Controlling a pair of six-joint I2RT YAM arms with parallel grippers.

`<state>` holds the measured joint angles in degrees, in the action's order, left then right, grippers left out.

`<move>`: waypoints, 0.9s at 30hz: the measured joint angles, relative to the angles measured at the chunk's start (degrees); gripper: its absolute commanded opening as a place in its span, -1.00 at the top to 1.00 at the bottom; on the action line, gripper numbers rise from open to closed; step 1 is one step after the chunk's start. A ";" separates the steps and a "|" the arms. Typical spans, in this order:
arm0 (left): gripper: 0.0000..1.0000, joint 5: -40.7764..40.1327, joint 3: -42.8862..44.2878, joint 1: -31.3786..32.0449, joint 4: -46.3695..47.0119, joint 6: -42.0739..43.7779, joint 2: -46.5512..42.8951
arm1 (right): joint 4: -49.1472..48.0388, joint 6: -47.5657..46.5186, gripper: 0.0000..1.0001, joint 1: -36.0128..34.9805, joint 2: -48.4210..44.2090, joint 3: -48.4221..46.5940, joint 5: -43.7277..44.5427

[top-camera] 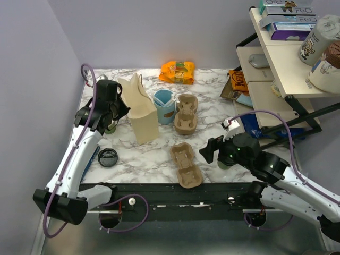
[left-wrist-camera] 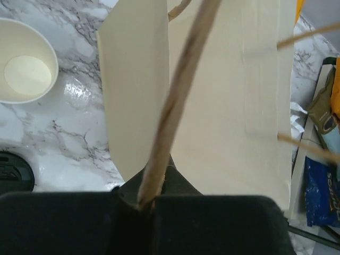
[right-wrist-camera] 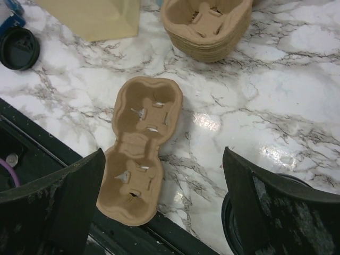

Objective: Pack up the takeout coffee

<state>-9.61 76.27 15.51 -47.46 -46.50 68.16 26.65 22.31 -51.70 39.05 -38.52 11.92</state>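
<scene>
The takeout coffee shows only as the black lid rim (right-wrist-camera: 232, 229) at the bottom right of the right wrist view, beside and partly under my right finger; from above it is mostly hidden beneath the right wrist (top-camera: 227, 161). My right gripper (right-wrist-camera: 163, 154) (top-camera: 210, 151) is open and empty over bare marble, between the coffee and a single cardboard cup carrier (right-wrist-camera: 139, 149) (top-camera: 186, 165). The tan paper bag (top-camera: 139, 109) (left-wrist-camera: 228, 95) stands upright at the back left. My left gripper (left-wrist-camera: 151, 201) (top-camera: 113, 110) is shut on the bag's twisted paper handle (left-wrist-camera: 175, 101).
A lidless cup with a cream inside (left-wrist-camera: 26, 68) stands left of the bag. A loose black lid (top-camera: 108, 158) (right-wrist-camera: 18, 47) lies near the front left. A light-blue cup (top-camera: 164, 105) and a stack of carriers (top-camera: 187, 114) (right-wrist-camera: 208, 24) stand right of the bag. Snack packets (top-camera: 178, 71) lie behind; shelves (top-camera: 276, 64) at right.
</scene>
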 measured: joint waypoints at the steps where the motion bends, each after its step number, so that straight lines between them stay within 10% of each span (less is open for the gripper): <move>1: 1.00 0.35 -0.98 0.00 -0.61 0.15 -1.53 | 0.00 -0.24 -1.00 0.00 0.00 -0.39 -0.57; 16: 1.00 4.02 -11.82 3.54 -9.81 -0.11 -23.80 | -4.98 1.07 -1.00 -3.30 25.31 -36.17 -11.96; 27: 1.00 4.26 -12.83 3.76 -10.51 -0.26 -24.94 | 2.80 3.74 -1.00 -13.51 51.95 -68.61 -0.68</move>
<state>-5.34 63.44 19.27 -57.98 -46.76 43.22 29.45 26.04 -65.21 91.00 -107.13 11.25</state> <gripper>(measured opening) 0.009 0.997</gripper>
